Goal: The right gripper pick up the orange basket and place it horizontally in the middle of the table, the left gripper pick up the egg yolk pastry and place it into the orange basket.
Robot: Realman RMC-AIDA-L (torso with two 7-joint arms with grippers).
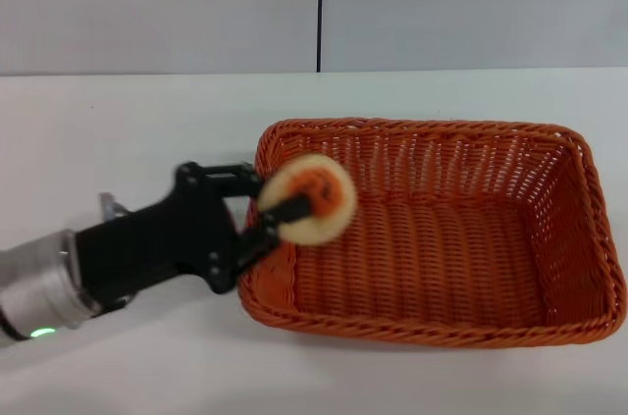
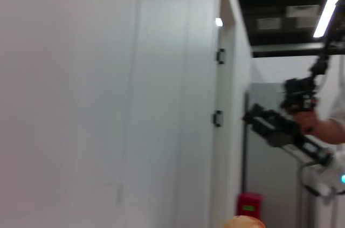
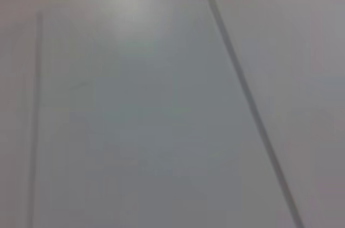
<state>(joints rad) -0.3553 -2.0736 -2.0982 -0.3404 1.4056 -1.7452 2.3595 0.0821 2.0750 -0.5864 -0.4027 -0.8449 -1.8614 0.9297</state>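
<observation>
The orange basket (image 1: 442, 238) lies lengthwise across the white table (image 1: 147, 121), right of centre in the head view. My left gripper (image 1: 285, 211) reaches in from the left and is starting to open on the egg yolk pastry (image 1: 312, 201), which is tilted just above the basket's left rim. A sliver of the pastry (image 2: 243, 221) shows at the edge of the left wrist view. The right gripper is out of view; the right wrist view shows only a pale wall.
A grey wall with a dark vertical seam (image 1: 320, 8) stands behind the table. The left wrist view looks out at a wall, a door frame (image 2: 220, 77) and a black device (image 2: 294, 125) held by a person's hand farther off.
</observation>
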